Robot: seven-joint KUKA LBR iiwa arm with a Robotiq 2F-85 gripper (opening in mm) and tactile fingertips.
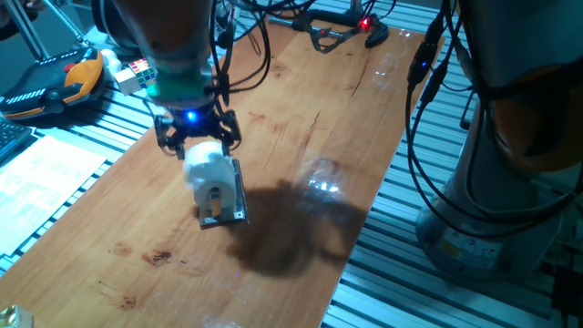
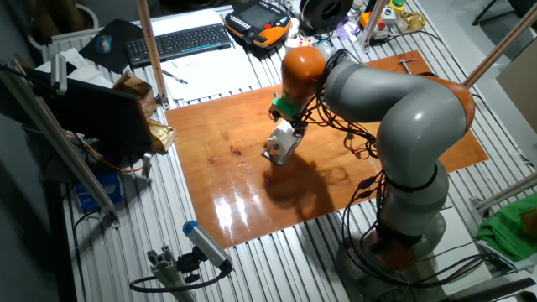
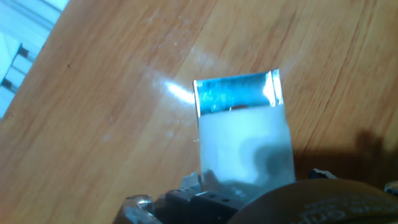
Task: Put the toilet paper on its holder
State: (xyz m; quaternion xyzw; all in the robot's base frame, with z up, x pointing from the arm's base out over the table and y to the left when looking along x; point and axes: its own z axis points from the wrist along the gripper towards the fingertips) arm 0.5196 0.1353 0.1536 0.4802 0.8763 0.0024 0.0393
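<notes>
The pincer (image 1: 199,143) points down over the middle of the wooden tabletop (image 1: 301,118), its dark fingers (image 1: 168,138) wide open above the toilet paper (image 1: 208,170), so it is not grasping the roll. A blue light glows on the hand just above the fingers, below a green ring. The arm (image 2: 394,109) bends over from its base at the tabletop's edge, grey in its thick segments and orange at the joints, with black cables looped along it.

The toilet paper is a white, soft-looking cylinder, its hollow end turned towards one fixed camera. It is right at the holder (image 1: 225,205), a flat, shiny grey metal plate lying on the tabletop; whether the roll rests on it or hangs just above cannot be told. In the hand view the toilet paper (image 3: 245,146) fills the lower middle as a pale block and the far end of the holder (image 3: 236,93) shows beyond it, reflecting blue light.

The tabletop is glossy orange-brown wood with visible grain and bright reflections. A black clamp (image 1: 332,32) lies near its far corner.
</notes>
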